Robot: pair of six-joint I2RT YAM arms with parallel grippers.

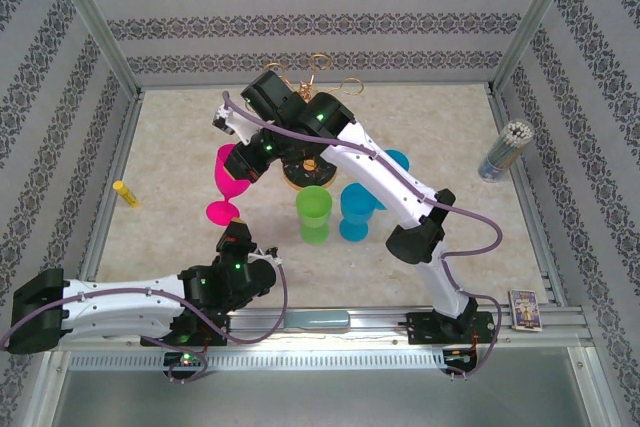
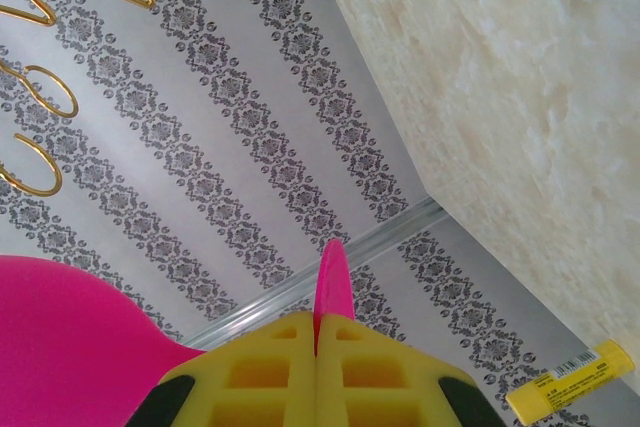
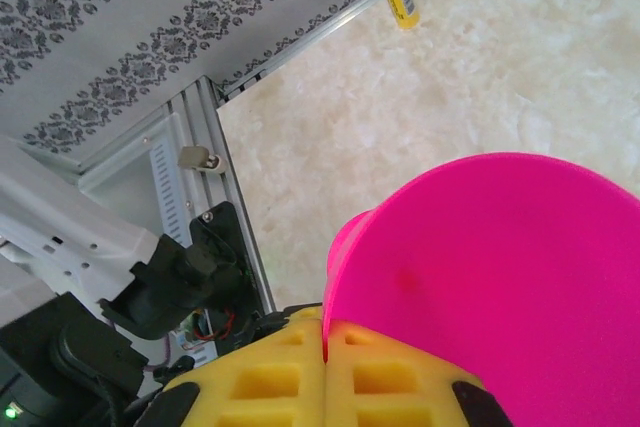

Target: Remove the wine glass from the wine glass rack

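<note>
At the far left of the top view a yellow plastic stick with a label (image 1: 125, 193) lies alone on the pale marbled counter (image 1: 450, 117), well apart from the work. Right of it, low and left of centre in that view, the left pincer (image 2: 316, 327) reaches up to the foot of the bright pink plastic wine glass (image 1: 233, 169); in its own view the yellow pads (image 2: 250, 377) are pressed together on the thin pink edge of that foot, with the bowl bulging at the lower left.

The glass sits left of centre, tilted, beside the rack and clear of the gold loops; whether its foot touches the counter I cannot tell. The right pincer (image 3: 325, 332), stretched across from the lower right, is clamped narrow on the rim of the bowl. Holding both foot and rim probably steadies a smooth, top-heavy glass as it comes away from the wire.

Just right of the glass stands the gold wire wine glass rack (image 1: 298, 182), its round base partly behind the right arm and its loops at upper centre. A lime green plastic cup (image 1: 313, 213) and a blue plastic cup (image 1: 355, 211) stand near the base; a careless swing could topple them.
</note>
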